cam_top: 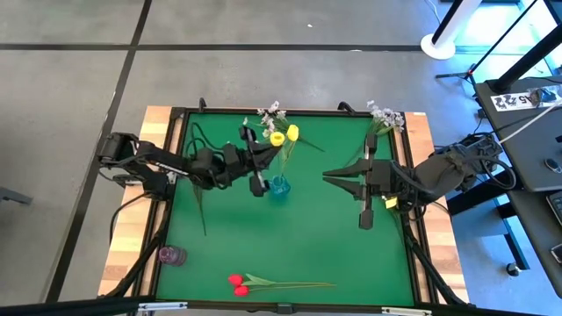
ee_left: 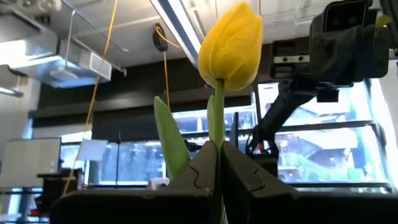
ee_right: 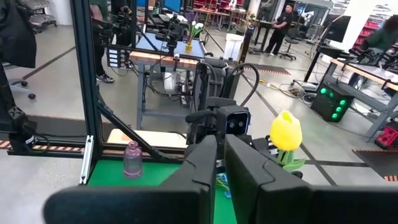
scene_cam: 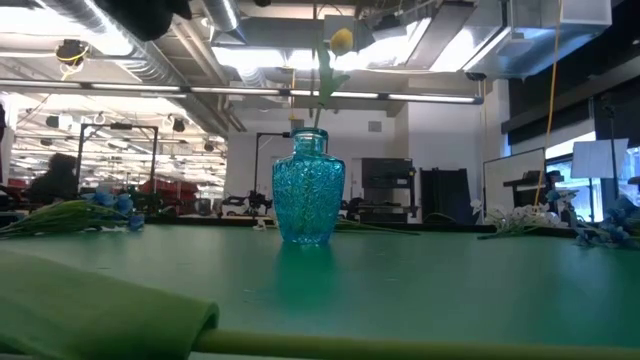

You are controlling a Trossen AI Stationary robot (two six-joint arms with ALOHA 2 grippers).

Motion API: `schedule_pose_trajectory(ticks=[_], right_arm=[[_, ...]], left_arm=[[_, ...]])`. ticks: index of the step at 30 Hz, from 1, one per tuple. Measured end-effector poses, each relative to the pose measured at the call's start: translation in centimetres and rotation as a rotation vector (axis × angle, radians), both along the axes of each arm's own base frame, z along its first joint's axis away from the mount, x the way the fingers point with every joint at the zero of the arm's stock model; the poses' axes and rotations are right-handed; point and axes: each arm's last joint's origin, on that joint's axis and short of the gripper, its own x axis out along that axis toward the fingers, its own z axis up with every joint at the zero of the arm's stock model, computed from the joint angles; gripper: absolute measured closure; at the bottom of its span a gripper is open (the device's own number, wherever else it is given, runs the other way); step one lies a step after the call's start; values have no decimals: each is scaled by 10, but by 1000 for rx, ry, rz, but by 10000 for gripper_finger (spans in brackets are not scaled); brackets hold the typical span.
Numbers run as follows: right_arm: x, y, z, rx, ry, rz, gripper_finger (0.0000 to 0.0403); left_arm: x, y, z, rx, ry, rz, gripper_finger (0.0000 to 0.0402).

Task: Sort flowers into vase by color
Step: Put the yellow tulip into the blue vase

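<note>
A clear blue glass vase (cam_top: 279,185) stands mid-table; it also shows in the low view (scene_cam: 309,200). A green stem rises from its neck to a yellow tulip head (scene_cam: 341,40). Two yellow tulip heads (cam_top: 277,138) (cam_top: 292,132) show above the vase. My left gripper (cam_top: 268,151) is shut on a yellow tulip (ee_left: 231,46) beside the vase. My right gripper (cam_top: 327,175) is shut and empty, right of the vase, pointing at it. Two red tulips (cam_top: 239,284) lie flat at the near edge. My left gripper pinches the yellow tulip's green stem (ee_left: 219,115) between its two fingers, a short way below the head. The fingers come tilted upward from the table's left and lie across the stem. The head stands upright above them. The fingers hide the lower stem.
A small pink vase (cam_top: 171,255) stands near the left front corner. White blossom sprays (cam_top: 272,112) lie at the far edge, and pale blue blossoms (cam_top: 385,116) at the far right. A long green stem (cam_top: 198,197) lies left of the blue vase.
</note>
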Motion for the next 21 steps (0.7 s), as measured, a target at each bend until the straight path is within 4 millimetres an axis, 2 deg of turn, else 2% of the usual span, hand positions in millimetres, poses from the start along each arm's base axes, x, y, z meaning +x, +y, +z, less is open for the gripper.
schedule_pose_trajectory(ticks=[9,16,21], right_arm=[[0,1,-3,18,29,23,370],[-1,1,-5,21,45,56,370],[-1,1,-5,22,45,56,370]], left_arm=[[5,7,-9,-101,80,-6,397],[5,14,-18,-112,121,10,397],[4,15,-17,-106,114,16,397]])
